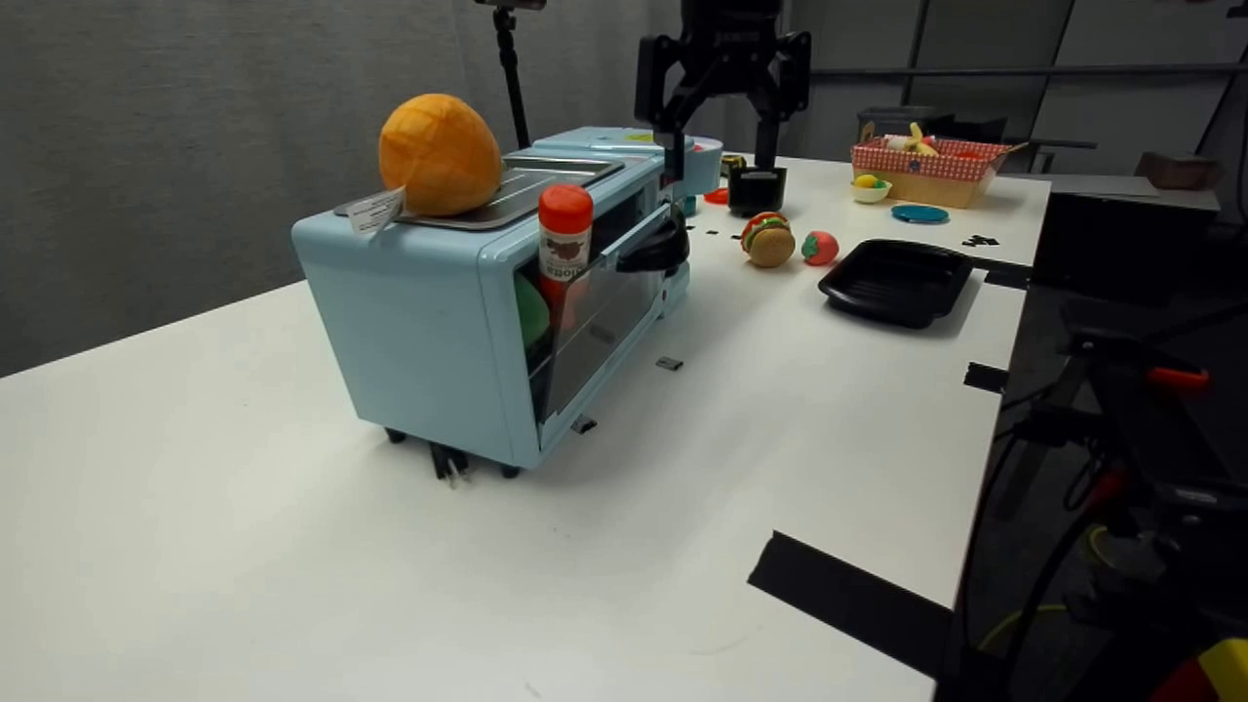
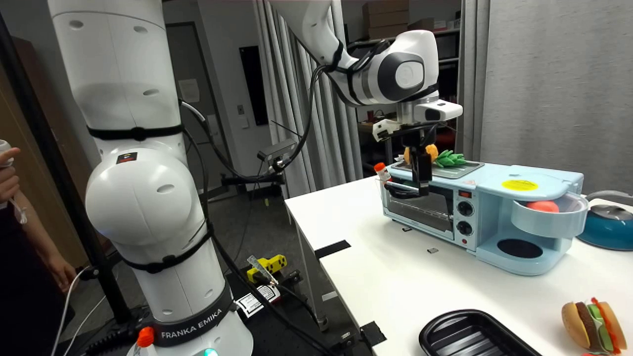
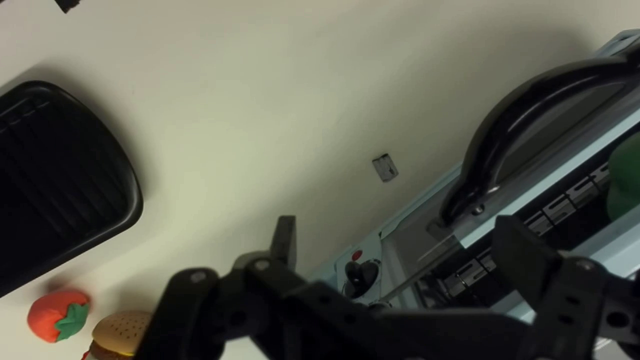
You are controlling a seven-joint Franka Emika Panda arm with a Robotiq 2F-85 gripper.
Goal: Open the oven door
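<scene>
Arm (image 2: pixel 324 32) bent; jaws downward, spread, near oven door (image 1: pixel 606 327).

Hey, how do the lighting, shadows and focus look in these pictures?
Wrist view: the gripper looks dark and slightly blurred, the tabletop yellowish, with a soft shadow beside the black tray and thin glints on the oven door handle; both exterior views: the tabletop looks bright and white.
</scene>
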